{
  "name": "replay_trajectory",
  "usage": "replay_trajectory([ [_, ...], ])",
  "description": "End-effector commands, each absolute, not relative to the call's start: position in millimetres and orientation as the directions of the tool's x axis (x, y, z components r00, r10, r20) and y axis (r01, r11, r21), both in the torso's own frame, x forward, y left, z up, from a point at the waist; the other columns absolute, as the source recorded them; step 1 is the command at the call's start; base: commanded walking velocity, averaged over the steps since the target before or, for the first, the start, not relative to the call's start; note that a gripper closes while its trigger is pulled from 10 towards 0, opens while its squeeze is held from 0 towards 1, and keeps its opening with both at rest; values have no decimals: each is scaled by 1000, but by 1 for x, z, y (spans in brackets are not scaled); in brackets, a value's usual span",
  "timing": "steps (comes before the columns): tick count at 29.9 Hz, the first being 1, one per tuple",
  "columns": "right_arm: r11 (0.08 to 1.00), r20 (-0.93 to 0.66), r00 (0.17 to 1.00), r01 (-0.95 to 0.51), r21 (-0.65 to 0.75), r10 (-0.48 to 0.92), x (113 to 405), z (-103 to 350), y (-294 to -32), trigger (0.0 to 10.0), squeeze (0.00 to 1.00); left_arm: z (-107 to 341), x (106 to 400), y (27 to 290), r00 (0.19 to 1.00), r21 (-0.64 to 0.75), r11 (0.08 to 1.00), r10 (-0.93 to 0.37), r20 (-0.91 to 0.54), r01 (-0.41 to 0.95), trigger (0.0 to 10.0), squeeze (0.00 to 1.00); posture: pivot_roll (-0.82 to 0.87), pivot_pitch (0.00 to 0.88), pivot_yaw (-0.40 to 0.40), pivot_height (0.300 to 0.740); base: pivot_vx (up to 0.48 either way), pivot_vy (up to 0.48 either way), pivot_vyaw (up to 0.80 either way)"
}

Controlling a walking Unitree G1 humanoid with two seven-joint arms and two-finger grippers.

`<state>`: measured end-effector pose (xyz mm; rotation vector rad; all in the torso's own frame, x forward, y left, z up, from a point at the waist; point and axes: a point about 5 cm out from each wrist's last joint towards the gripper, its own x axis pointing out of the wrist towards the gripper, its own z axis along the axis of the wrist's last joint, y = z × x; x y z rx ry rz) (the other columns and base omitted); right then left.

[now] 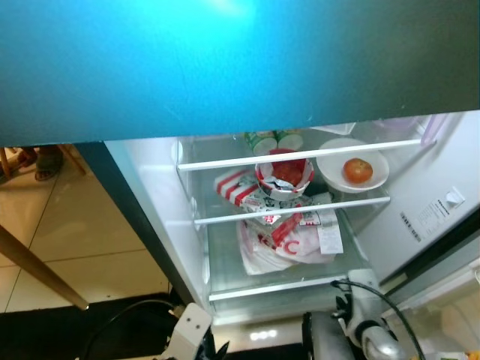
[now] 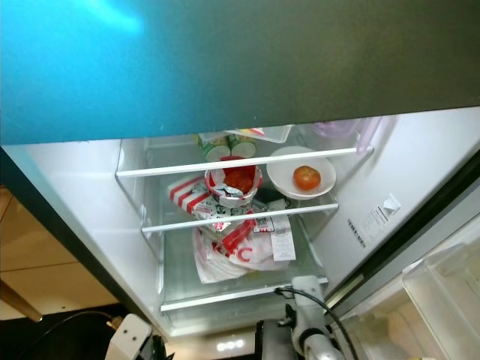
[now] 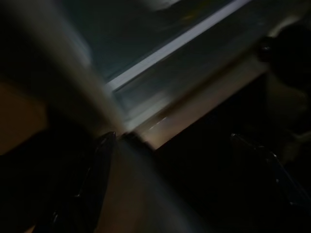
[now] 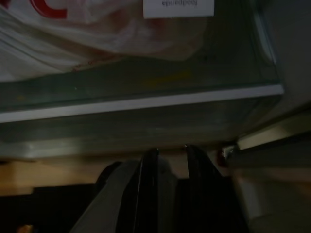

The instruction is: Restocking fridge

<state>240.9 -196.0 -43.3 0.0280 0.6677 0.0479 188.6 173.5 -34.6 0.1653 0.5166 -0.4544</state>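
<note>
The fridge stands open in front of me, its glass shelves lit. A white KFC bag with a receipt lies on the lower shelf. Above it stands a red-and-white bucket, beside a white plate holding a tomato. Green-and-white cups stand behind. My right gripper is slightly open and empty, low before the lower shelf's front edge. My left gripper hangs open near the fridge's bottom left corner. Both silver arms show at the bottom of the eye views.
The teal upper door overhangs the top of the view. The open fridge door with its clear bin stands on the right. Left of the fridge are tan floor tiles, a wooden leg and a dark mat.
</note>
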Motion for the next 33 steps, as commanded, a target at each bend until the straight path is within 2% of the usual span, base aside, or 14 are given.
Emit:
replay_trajectory([
  [1,994,-634,770,-1,106,69,228,-51,-199,10000,0,-46,176,187,767,17,925,-303,-566,378,10000,0,25,126,-1,569,0,0,0],
  [5,994,-650,756,-3,111,75,223,-54,-198,10000,0,-47,175,188,770,12,932,-292,-567,363,10000,0,25,116,-1,569,0,0,0],
  [6,991,-674,736,32,127,62,216,-60,-198,10000,0,-49,174,190,783,-3,951,-257,-567,310,10000,0,30,79,2,569,0,0,0],
  [7,991,-674,736,32,127,62,216,-60,-198,10000,0,-49,174,190,783,-3,951,-257,-567,310,10000,0,30,79,2,569,0,0,0],
  [10,978,-721,693,138,153,15,202,-69,-201,10000,0,-55,172,200,793,-11,987,-134,-594,159,10000,0,33,46,0,569,0,0,0],
  [12,978,-721,693,138,153,15,202,-69,-201,10000,0,-55,172,200,793,-11,987,-134,-594,159,10000,0,33,46,0,569,0,0,0],
  [17,971,-733,679,150,185,35,198,-72,-199,10000,0,-70,164,220,724,47,999,12,-690,27,10000,0,27,7,0,569,0,0,0],
  [23,973,-731,680,132,188,49,202,-70,-196,10000,0,-74,162,227,699,84,995,27,-714,48,10000,0,23,0,-5,569,0,0,0],
  [29,979,-729,680,88,184,76,203,-70,-194,10000,0,-76,166,223,679,106,988,3,-734,109,10000,0,22,0,-18,569,0,0,0],
  [33,981,-725,684,74,181,82,207,-68,-190,10000,0,-75,180,214,669,114,984,-7,-743,137,10000,0,19,0,-23,589,0,0,0],
])
